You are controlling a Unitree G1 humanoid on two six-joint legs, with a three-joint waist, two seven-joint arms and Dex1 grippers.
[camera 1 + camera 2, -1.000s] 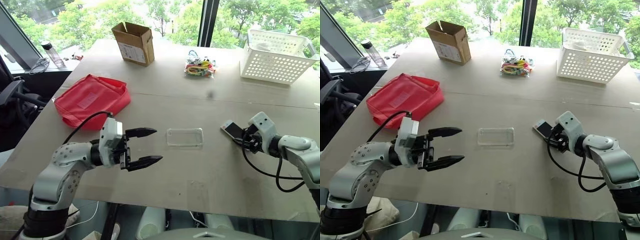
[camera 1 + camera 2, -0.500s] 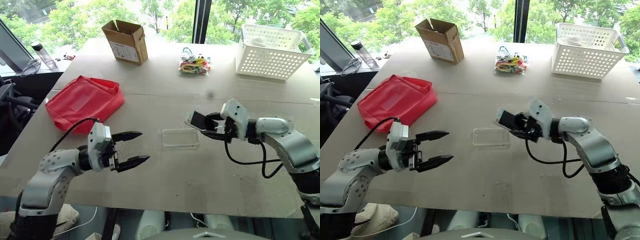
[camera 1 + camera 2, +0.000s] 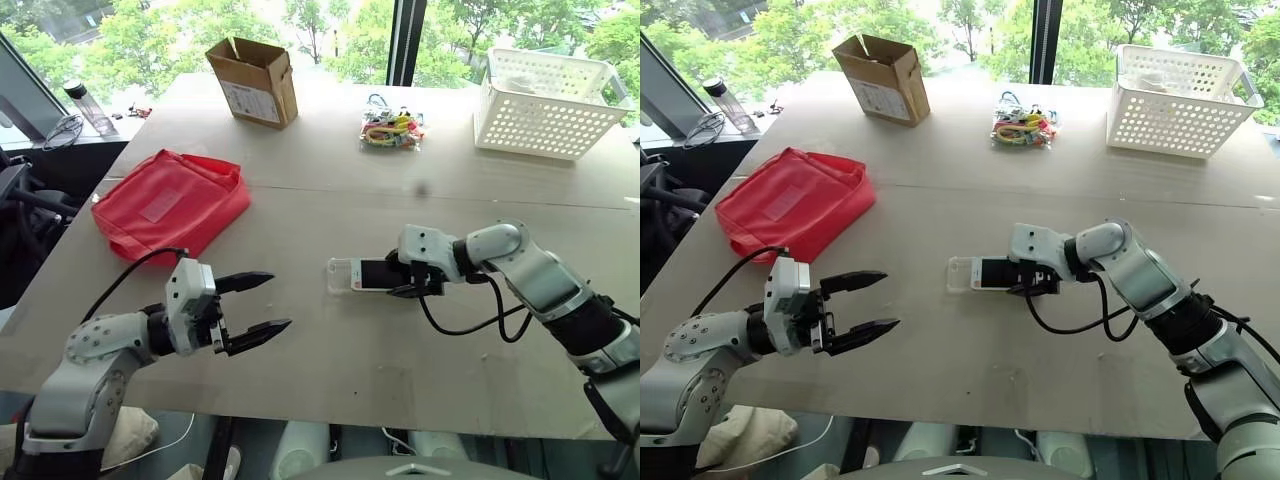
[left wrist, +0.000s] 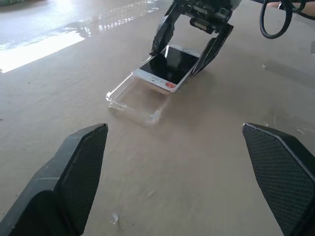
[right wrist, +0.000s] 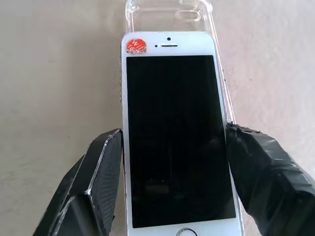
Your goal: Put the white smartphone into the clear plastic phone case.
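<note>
My right gripper [image 3: 407,276] grasps the white smartphone [image 3: 376,274] by its long edges, screen up, its far end lying over the clear plastic phone case [image 3: 341,276] on the desk [image 3: 330,190]. My left gripper [image 3: 258,305] hovers released nearby.

A glossy black glass screen framed by smooth white bezel is shown on the phone [image 5: 172,132]. The case [image 4: 135,101] is made of thin clear plastic with a faint gloss. The fingers [image 5: 268,182] of the right end effector [image 3: 408,277] are covered in matt black, slightly wrinkled material, while a fine cross-hatched texture is seen on the left fingers [image 4: 78,169]. The counter [image 3: 330,190] is a smooth, matt beige surface. Red cloth forms the pouch [image 3: 170,200], brown cardboard the box [image 3: 253,80], and white perforated plastic the basket [image 3: 550,100].
</note>
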